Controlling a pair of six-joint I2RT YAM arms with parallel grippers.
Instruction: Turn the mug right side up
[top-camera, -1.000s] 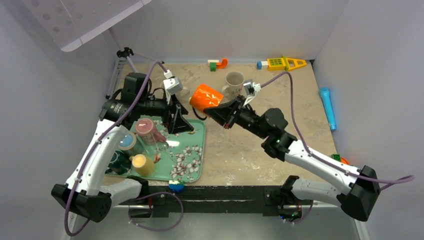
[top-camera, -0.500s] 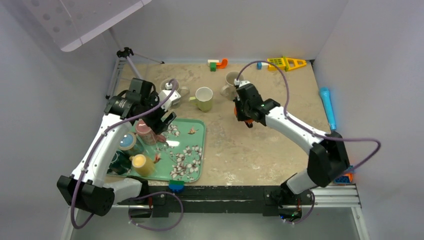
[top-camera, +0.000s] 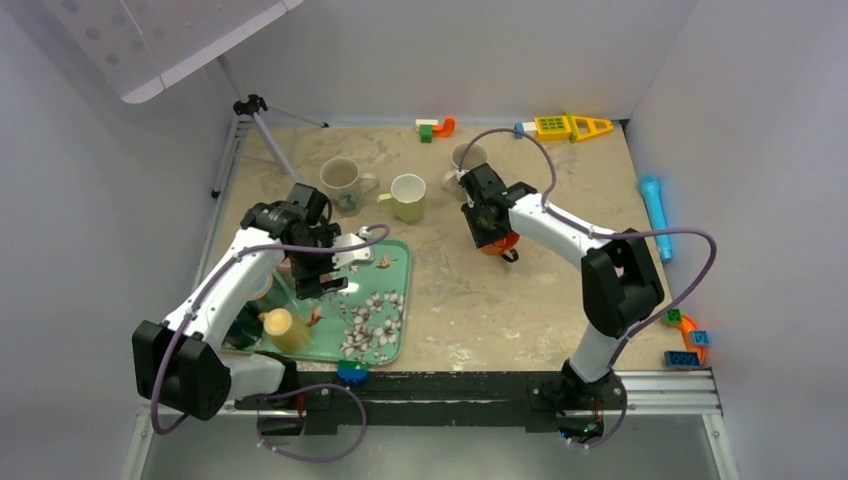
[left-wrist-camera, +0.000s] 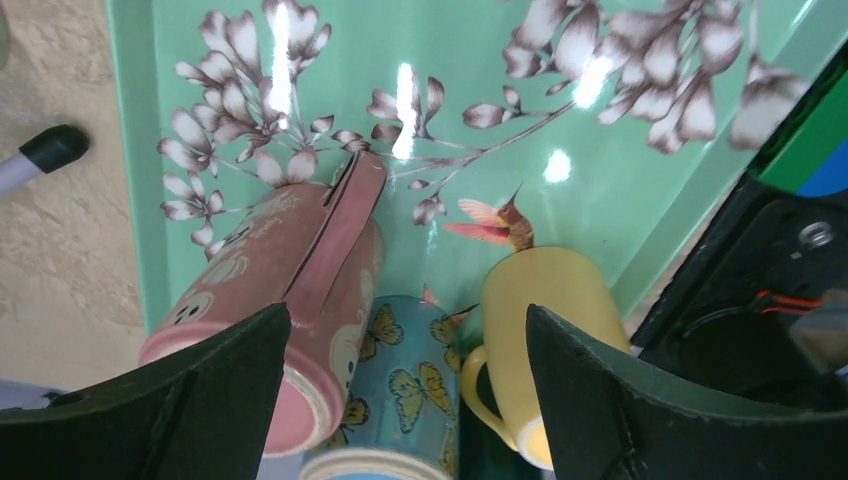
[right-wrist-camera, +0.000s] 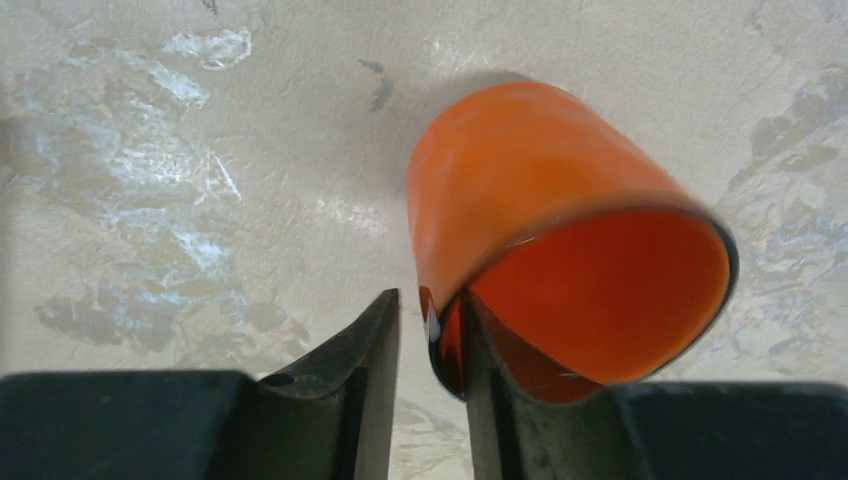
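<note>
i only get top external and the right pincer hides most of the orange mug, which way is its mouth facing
observer: right wrist shows the orange mug mouth up toward the camera, closed end toward the table.
operator: is it gripped
observer: the right pincer straddles the rim, one finger inside, one outside; a sliver of table shows beside the outer finger, so i cannot tell if it is clamped.
operator: left side
observer: left wrist shows the left pincer wide open above a pink mug standing upside down on the tray.
</note>
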